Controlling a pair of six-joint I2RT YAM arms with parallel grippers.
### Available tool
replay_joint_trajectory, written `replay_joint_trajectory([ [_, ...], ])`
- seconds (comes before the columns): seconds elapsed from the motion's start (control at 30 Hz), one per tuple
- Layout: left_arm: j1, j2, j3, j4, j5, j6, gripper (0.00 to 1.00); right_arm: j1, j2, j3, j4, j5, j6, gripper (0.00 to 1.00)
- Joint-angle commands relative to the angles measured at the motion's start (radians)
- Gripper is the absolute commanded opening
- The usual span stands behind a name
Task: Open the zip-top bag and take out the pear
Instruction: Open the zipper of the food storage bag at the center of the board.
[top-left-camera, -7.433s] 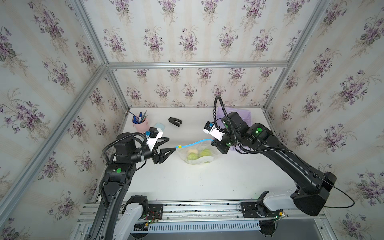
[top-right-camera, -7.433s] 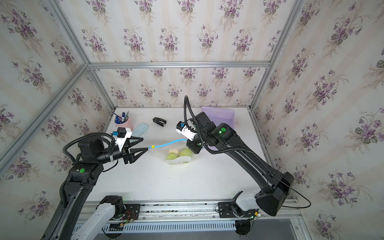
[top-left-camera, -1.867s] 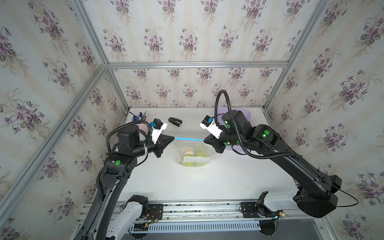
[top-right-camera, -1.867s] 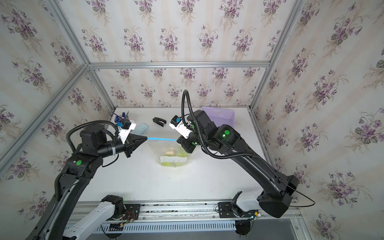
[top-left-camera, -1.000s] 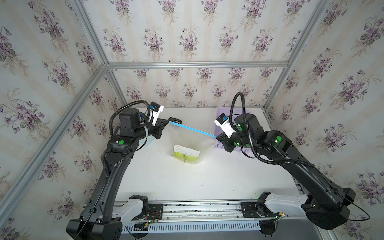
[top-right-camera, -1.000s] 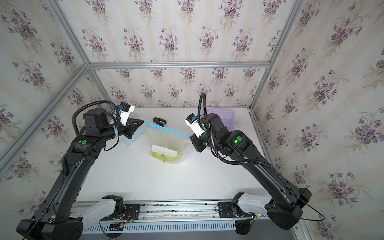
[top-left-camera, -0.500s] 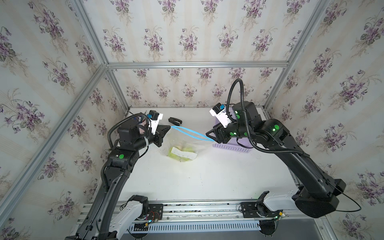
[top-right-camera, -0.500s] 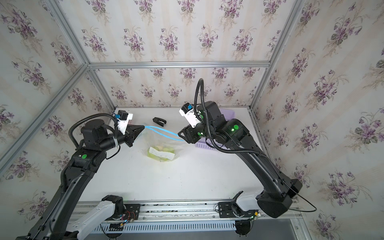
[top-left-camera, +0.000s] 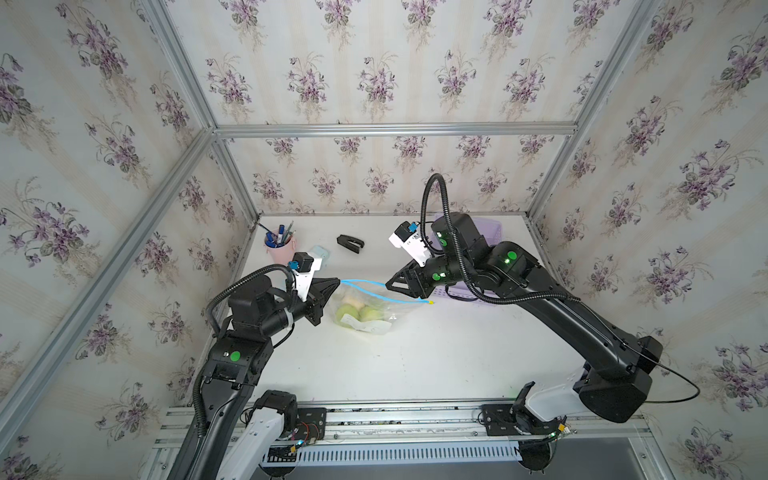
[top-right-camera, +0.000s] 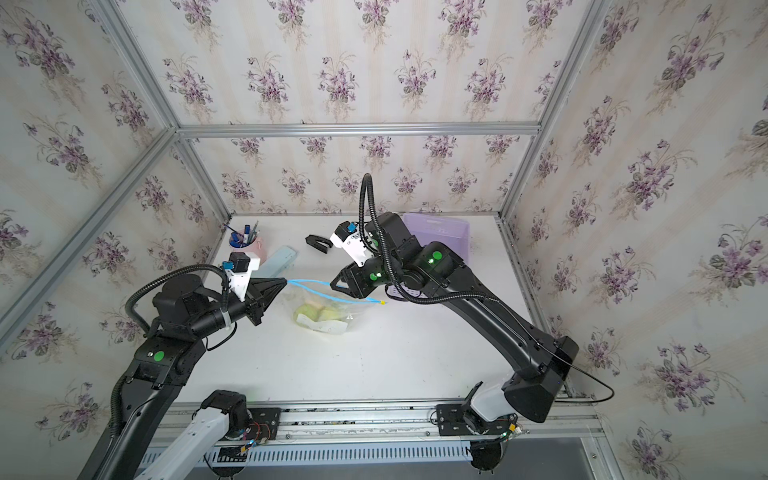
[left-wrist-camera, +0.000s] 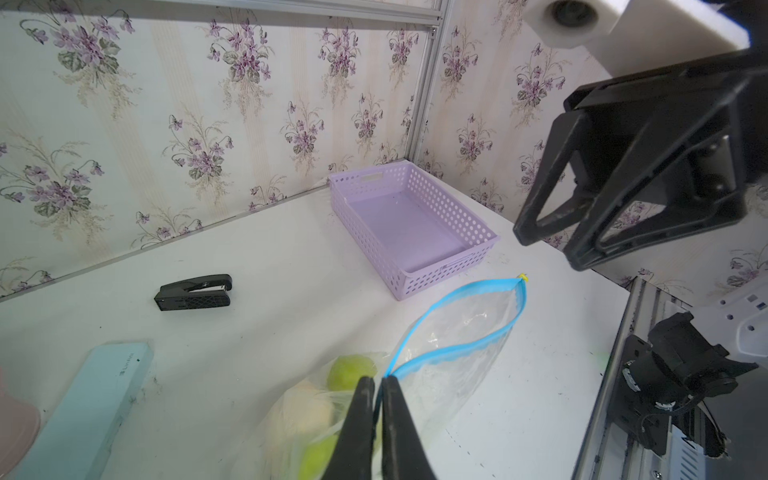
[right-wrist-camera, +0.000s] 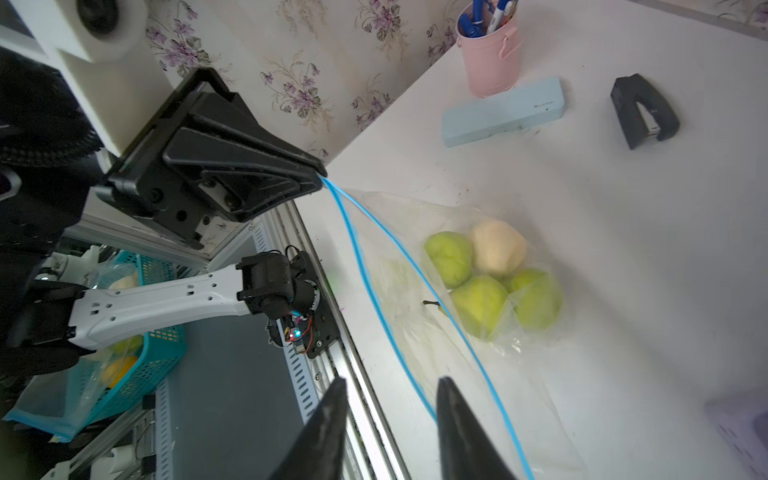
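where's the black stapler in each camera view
Top view: black stapler lies toward the back of the table.
Top view: same place, next to the light-blue case.
Left wrist: stapler between the case and the purple basket.
Right wrist: stapler just past the case's end.
Shared landmark: the light-blue case, in all four.

Clear zip-top bag (top-left-camera: 390, 307), blue mouth parted, holds green pears (top-left-camera: 345, 312).

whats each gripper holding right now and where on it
The left gripper pinches the zip-top bag at one end of its blue zip strip. The right gripper is open by the bag's mouth and holds nothing.
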Motion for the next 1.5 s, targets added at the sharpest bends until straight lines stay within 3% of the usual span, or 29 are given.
replay_joint_trajectory([
  [0.0, 0.000, -0.005, -0.001, -0.001, -0.010, -0.019, 0.09, 0.003, -0.014, -0.013, 0.096, -0.055, 0.180, 0.07],
  [0.17, -0.009, -0.009, -0.004, -0.004, -0.020, -0.031, 0.09, 0.062, -0.065, -0.122, 0.246, -0.149, 0.398, 0.00],
  [0.33, -0.019, -0.018, -0.009, -0.013, -0.019, -0.031, 0.10, 0.147, -0.024, -0.153, 0.220, -0.073, 0.452, 0.00],
  [0.47, -0.020, -0.033, -0.015, -0.026, -0.016, -0.024, 0.10, 0.151, -0.003, -0.136, 0.199, 0.001, 0.446, 0.00],
  [1.37, -0.020, -0.053, -0.017, -0.044, 0.013, -0.005, 0.10, 0.090, 0.016, -0.207, 0.095, 0.135, 0.454, 0.00],
  [1.47, -0.021, -0.048, -0.014, -0.050, 0.013, -0.004, 0.10, 0.088, -0.025, -0.218, 0.179, 0.083, 0.458, 0.00],
])
